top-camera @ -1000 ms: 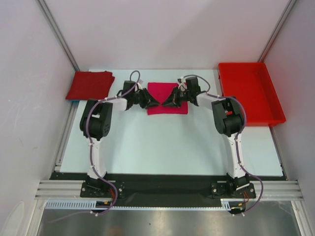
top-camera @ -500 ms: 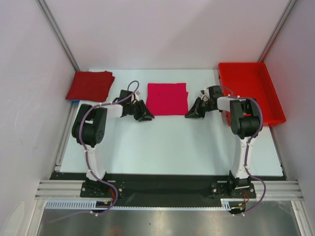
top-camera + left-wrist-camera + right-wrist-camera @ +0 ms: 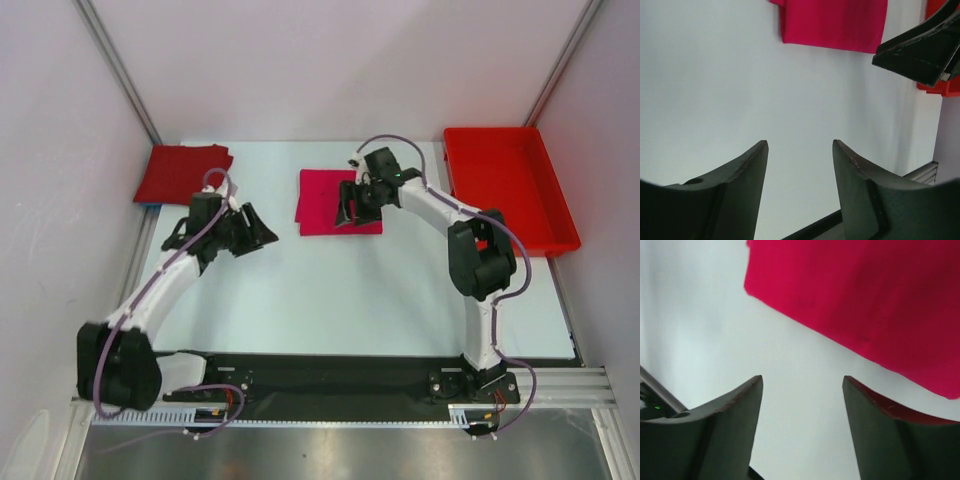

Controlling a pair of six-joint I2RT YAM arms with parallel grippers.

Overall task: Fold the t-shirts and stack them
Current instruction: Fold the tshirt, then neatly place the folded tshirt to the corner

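The folded bright magenta-pink cloth t-shirt (image 3: pixel 320 200) lies flat in the upper centre of the top view, its slightly longer side running left to right. Your right hand (image 3: pixel 350 208) hangs over its right half, fingers spread and holding nothing (the wrist view shows the cloth's edge just beyond the tips). The folded darker crimson t-shirt (image 3: pixel 183 173) sits well apart at upper left. Your left hand (image 3: pixel 255 230), likewise spread and empty, hovers over the bare white table (image 3: pixel 340 290) between the two shirts. The right hand looks nearer for the grasp, and the stacking spot lies leftward.
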